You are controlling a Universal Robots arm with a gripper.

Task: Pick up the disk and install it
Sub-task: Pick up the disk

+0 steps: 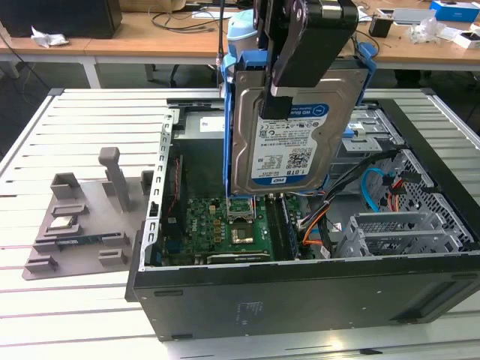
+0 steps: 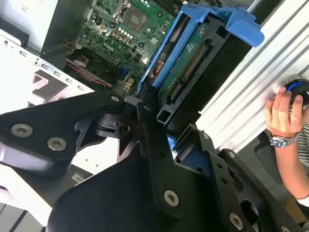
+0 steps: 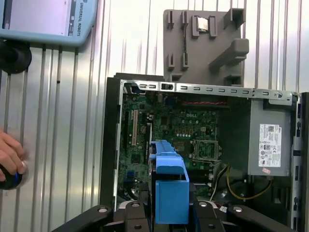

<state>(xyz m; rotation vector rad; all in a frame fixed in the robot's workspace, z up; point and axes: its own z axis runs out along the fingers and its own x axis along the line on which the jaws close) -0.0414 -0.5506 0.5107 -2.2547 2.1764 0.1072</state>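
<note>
Ribbed white table (image 1: 75, 120), open black case (image 1: 300, 300), black gripper (image 1: 279, 101) clamping silver blue-railed disk (image 1: 289, 157) upright

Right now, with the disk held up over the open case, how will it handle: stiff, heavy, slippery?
The disk looks like a rigid metal slab, so it is probably stiff and dense for its size. Its smooth face could slip in the gripper, which clamps only its upper part.
</note>
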